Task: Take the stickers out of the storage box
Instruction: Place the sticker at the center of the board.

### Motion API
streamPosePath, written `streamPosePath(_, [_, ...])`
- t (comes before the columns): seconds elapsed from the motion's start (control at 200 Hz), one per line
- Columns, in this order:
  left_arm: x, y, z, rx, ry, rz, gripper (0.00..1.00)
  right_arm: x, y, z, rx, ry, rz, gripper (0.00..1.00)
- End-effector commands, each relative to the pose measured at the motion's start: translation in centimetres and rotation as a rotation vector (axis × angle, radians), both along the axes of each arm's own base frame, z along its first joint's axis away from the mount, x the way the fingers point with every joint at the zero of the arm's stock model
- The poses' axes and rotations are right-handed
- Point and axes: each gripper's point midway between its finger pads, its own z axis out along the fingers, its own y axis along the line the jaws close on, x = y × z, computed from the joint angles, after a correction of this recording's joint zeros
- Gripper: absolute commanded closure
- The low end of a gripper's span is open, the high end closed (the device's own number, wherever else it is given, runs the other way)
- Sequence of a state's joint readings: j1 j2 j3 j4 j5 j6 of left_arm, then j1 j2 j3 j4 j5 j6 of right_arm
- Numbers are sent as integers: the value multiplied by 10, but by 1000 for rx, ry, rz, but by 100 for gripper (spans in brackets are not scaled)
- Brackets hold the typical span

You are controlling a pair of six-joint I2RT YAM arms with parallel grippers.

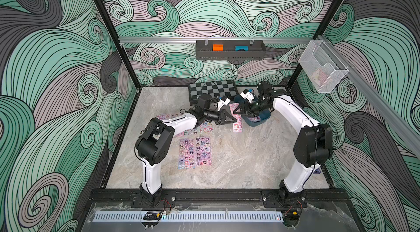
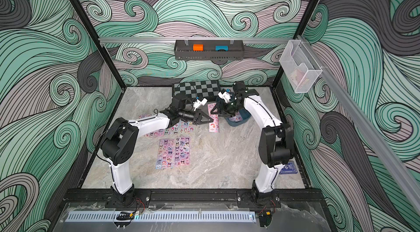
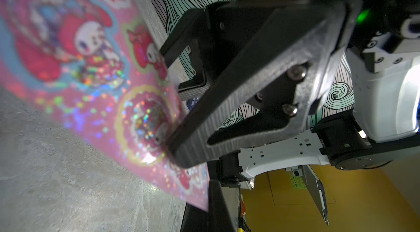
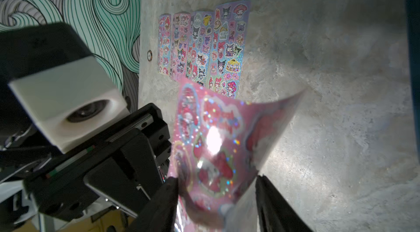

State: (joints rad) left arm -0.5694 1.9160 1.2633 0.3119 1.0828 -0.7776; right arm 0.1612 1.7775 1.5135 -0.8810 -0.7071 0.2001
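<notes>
Logging the state of both arms over the desk (image 1: pixel 238 165). My left hand (image 1: pixel 235 121) is pressed together, pinching one edge of a pink sheet (image 1: pixel 238 127) of stickers. My right hand (image 4: pixel 216 177) is spread: in its wrist view the two fingers (image 4: pixel 159 199) stand apart with the glossy sheet passing between them, and neither visibly clamps it. The two hands meet tip to tip just beside the storage box (image 1: pixel 254 123), on the side nearer the left arm.

The held sheet is outside the box and curls in the right wrist view. I cannot tell whether its lower end touches the desk. Another pink sheet (image 2: pixel 236 118) lies inside the box, partly hidden by the right arm.

Two sheets (image 1: pixel 195 152) lie flat side by side near the middle of the desk, and more (image 1: pixel 200 128) lie partly under the left forearm. The box sits to the right of the chessboard (image 1: pixel 212 88), at the far side of the desk.
</notes>
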Motion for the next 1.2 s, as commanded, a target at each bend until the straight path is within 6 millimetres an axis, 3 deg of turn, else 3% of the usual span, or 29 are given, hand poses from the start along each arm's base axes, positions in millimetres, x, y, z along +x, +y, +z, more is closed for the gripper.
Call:
streamPosePath(0.0, [11,9,15,-30,-37,38,100,8,-7,30,110,-88,-48,29])
streamPosePath(0.115, [14,18,25,-54,-42,57,100,10,-9,38,229,-100,-97,20])
streamPosePath(0.275, [14,25,42,-96,-65,83,100,10,8,47,436,-80,-78,8])
streamPosePath(0.45, [9,29,67,-148,-106,94,100,5,28,51,478,-59,-42,5])
streamPosePath(0.635, [5,32,79,-174,-124,99,100,2,53,57,542,-38,1,4])
streamPosePath(0.801, [6,34,69,-141,-113,105,100,0,58,68,576,-54,21,5])
streamPosePath(0.991, [21,45,47,-75,-75,160,100,-3,43,84,560,-98,-1,8])
streamPosePath(1.191, [26,46,34,-59,-45,159,100,-5,39,84,540,-103,-10,17])
